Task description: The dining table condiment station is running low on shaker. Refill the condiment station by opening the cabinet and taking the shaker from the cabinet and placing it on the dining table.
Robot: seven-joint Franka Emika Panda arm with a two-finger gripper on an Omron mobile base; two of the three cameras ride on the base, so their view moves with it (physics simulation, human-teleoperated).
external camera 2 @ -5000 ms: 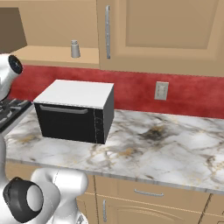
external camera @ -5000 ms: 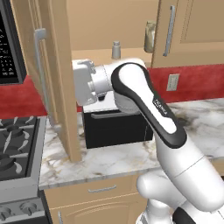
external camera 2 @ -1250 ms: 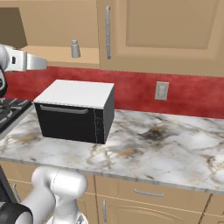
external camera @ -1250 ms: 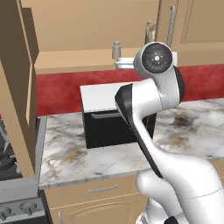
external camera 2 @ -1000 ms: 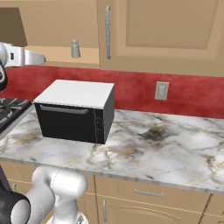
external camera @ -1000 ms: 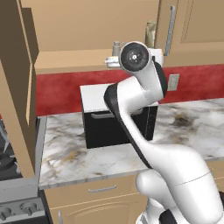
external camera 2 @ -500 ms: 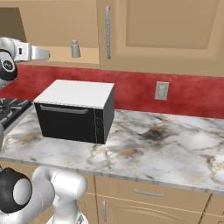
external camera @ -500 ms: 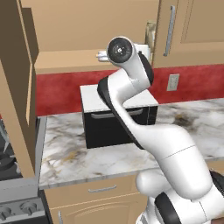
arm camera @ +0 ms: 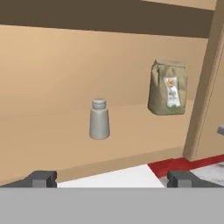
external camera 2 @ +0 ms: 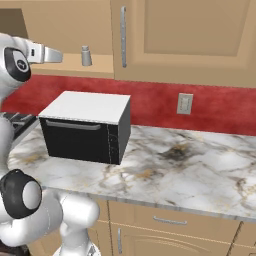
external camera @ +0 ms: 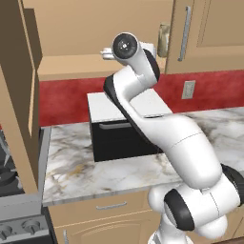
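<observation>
1. The cabinet door is swung wide open; the step in hand looks like the reach for the shaker, which stands on the bare cabinet shelf, well apart from a paper bag to its right
2. The gripper has its fingers spread wide and empty, short of the shelf edge, the shaker roughly centred between them
3. To do it well, advance level and straight, keep the tips above the shelf lip, and close low on the body, below the cap
4. The shaker stands upright, long axis vertical, cap up; squeeze it sideways without tipping it
</observation>
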